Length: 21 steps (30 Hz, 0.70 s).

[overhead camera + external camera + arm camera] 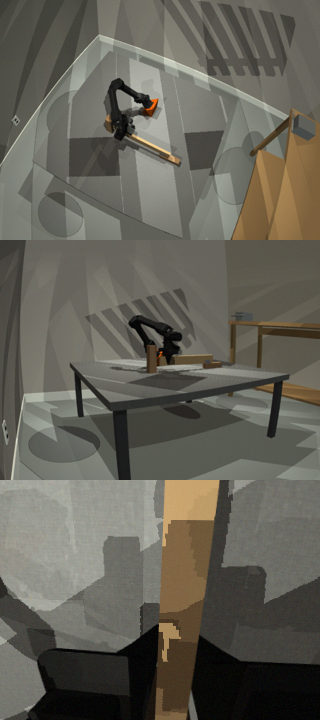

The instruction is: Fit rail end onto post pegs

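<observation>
The long pale wooden rail (149, 145) (192, 360) (187, 575) looks roughly level, its near part raised off the table. Its far end is at the grey bracket (162, 154) (207, 361) on the low footboard block (176, 160) (215, 365); the exact seating is too small to tell. My gripper (168, 362) (171, 630) is shut on the rail near its near end, one finger on each side. The short wooden post (108, 124) (151, 359) stands upright just beyond that end. Its pegs (113, 127) show partly beside the arm. The rail's end face and holes are hidden.
The orange arm mount (150, 111) stands on the table (155, 206) (180, 395) behind the rail. The black arm (113, 100) (142, 330) reaches over the post's side of the rail. A wooden bench (271, 180) (284, 323) with a grey box (305, 126) (245, 316) stands away at the right.
</observation>
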Each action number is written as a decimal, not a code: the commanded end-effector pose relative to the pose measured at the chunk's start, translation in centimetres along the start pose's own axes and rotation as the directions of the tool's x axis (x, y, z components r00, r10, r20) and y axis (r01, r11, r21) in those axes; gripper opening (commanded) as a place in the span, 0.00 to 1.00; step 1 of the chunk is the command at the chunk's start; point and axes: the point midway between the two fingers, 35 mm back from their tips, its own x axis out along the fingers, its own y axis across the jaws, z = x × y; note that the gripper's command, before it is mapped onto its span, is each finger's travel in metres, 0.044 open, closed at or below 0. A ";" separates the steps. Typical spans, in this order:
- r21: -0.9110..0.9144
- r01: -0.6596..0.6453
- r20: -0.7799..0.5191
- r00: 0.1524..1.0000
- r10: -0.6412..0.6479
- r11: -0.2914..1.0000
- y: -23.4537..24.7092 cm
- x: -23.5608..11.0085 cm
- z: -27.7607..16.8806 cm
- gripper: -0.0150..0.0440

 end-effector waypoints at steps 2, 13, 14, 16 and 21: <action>-0.003 0.003 -0.002 1.000 -0.003 1.000 -0.1 -0.1 -0.3 0.25; -0.003 0.003 -0.002 1.000 -0.003 1.000 -0.1 0.0 -0.6 0.25; -0.003 0.003 -0.002 1.000 -0.003 1.000 -0.1 0.0 -0.6 0.25; -0.003 0.003 -0.003 1.000 -0.003 1.000 -0.1 0.0 -0.7 0.25; -0.003 0.003 -0.003 1.000 -0.003 1.000 -0.1 0.1 -0.8 0.25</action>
